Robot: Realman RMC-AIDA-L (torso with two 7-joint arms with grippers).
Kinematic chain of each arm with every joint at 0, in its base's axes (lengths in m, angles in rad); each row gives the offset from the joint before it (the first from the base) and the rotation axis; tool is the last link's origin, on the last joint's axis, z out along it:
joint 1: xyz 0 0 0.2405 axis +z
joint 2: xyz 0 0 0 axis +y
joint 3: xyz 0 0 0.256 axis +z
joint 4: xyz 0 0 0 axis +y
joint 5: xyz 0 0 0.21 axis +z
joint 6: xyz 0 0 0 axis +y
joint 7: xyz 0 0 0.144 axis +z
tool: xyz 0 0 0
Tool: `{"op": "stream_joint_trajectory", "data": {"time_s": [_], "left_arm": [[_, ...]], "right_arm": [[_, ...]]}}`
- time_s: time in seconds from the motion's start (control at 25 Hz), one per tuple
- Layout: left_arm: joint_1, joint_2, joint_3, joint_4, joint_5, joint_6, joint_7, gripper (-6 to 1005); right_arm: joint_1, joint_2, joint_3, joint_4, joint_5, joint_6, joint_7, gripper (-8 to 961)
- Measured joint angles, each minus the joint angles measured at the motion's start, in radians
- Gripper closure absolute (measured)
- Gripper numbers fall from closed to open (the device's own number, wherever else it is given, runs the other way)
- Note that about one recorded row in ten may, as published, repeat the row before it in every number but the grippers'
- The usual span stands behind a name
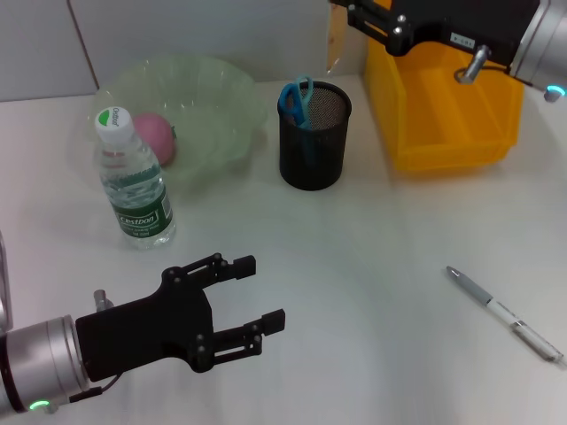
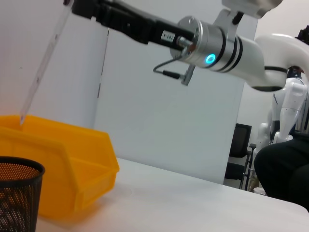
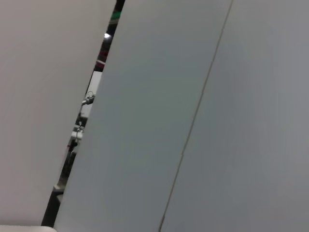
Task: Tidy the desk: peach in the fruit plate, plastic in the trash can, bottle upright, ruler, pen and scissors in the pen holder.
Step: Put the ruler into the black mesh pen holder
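Ruler step in hand, I judge. Your right hand [image 2: 79,6] is high over the yellow bin [image 1: 452,111], closed on the clear ruler [image 2: 43,67], which hangs tilted toward the bin's back rim. The pen holder [image 1: 314,135], scissors [image 1: 296,99] already inside, sits below and left of that hand, so you need to shift left, then lower. The pen [image 1: 503,313] lies on the counter [image 1: 354,266] well below it. Left hand [image 1: 237,305] idle, fingers spread, empty. Bottle [image 1: 133,177] upright, peach [image 1: 155,137] in the plate [image 1: 221,97].

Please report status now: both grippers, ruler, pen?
Left gripper open, low, idle. Right gripper raised, holding clear ruler above yellow bin. Pen on table, path unobstructed.
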Motion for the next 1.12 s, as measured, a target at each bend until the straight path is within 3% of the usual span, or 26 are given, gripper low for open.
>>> {"op": "stream_joint_trajectory", "data": {"time_s": [0.72, 1.12], "left_arm": [[0.002, 0.000, 0.000, -0.001, 0.000, 0.002, 0.000, 214], [0.002, 0.002, 0.006, -0.007, 0.000, 0.002, 0.000, 215]], "right_arm": [[0.099, -0.001, 0.001, 0.312, 0.128, -0.010, -0.176, 467], [0.149, 0.001, 0.017, 0.416, 0.131, 0.000, -0.227, 450]]}}
